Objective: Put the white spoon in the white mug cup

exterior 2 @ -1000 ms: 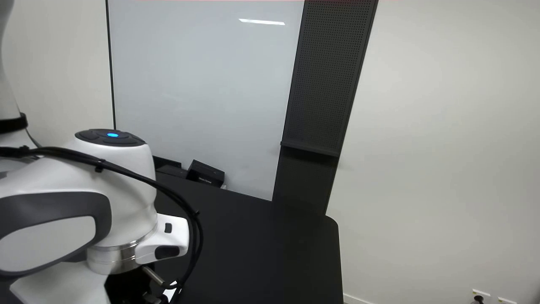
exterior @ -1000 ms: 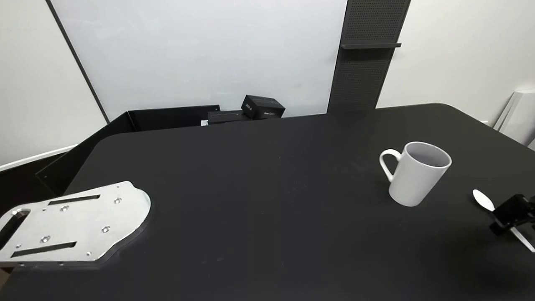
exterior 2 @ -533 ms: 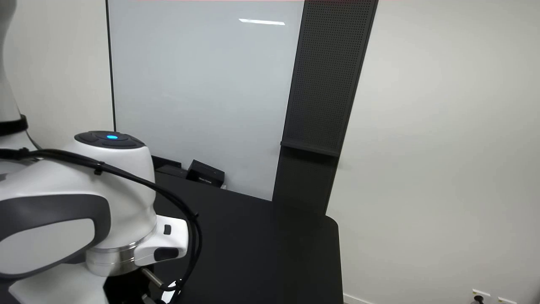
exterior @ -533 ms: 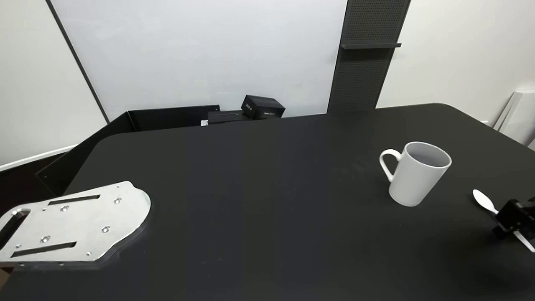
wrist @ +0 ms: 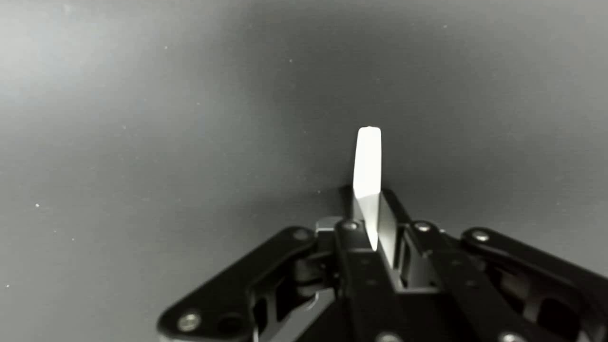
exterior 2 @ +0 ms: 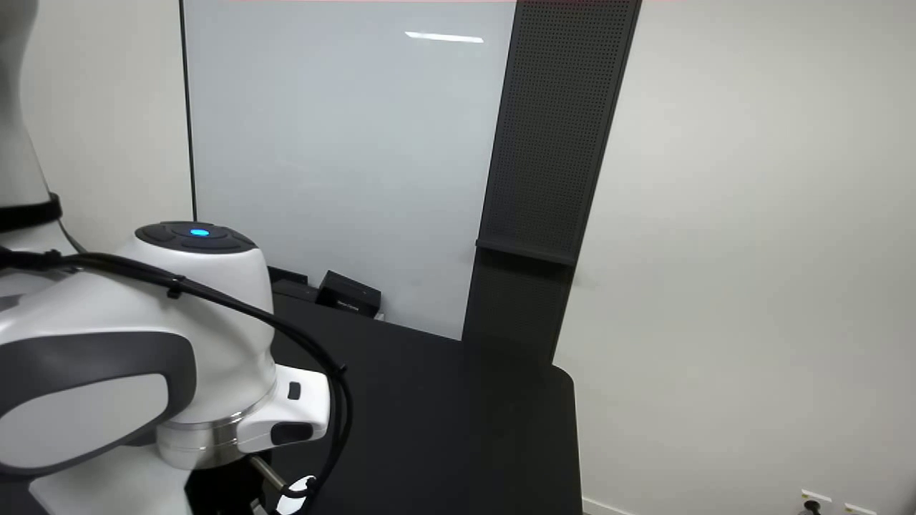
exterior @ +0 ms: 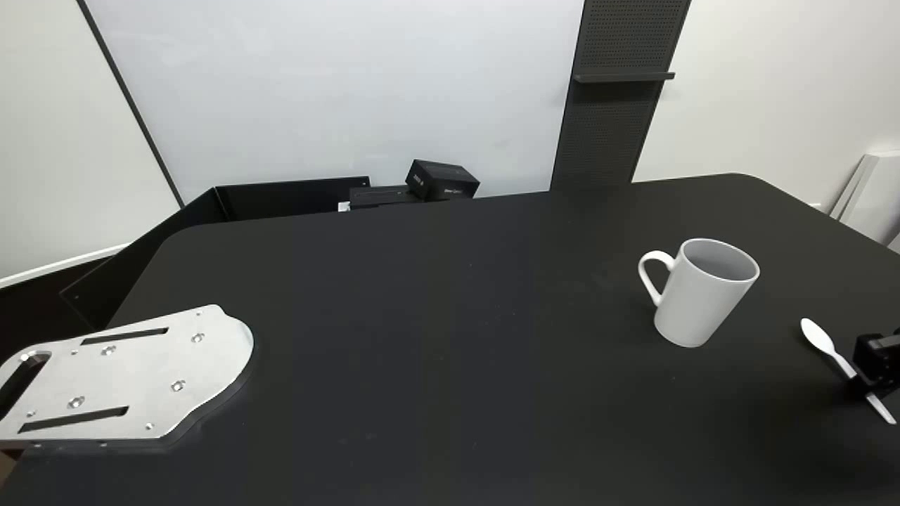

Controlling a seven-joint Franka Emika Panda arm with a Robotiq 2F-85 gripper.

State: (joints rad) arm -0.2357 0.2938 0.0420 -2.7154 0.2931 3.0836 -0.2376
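The white spoon [exterior: 818, 337] stretches across the right edge of an exterior view, its oval bowl pointing toward the far side. My gripper [exterior: 870, 383] is shut on the thin handle, and part of that handle is covered by the fingers. Seen from the wrist, the handle end [wrist: 367, 161] sticks out past the fingertips of the gripper [wrist: 367, 206], squeezed between the two pads. I cannot tell whether the spoon touches the table or hangs just above it. The white mug cup [exterior: 696, 302] stands upright, left of the spoon and farther back, its handle to the left.
A flat metal plate with holes [exterior: 133, 376] lies on the black table [exterior: 422, 337] at the left. Black boxes [exterior: 443, 180] sit beyond the far edge. In an exterior view the arm [exterior 2: 207, 343] and its cable [exterior 2: 257, 311] hide much of the near table.
The fingers have gone from open to shut around the spoon's handle. The spoon has shifted slightly to the right. The arm has moved a little, lower than one second ago.
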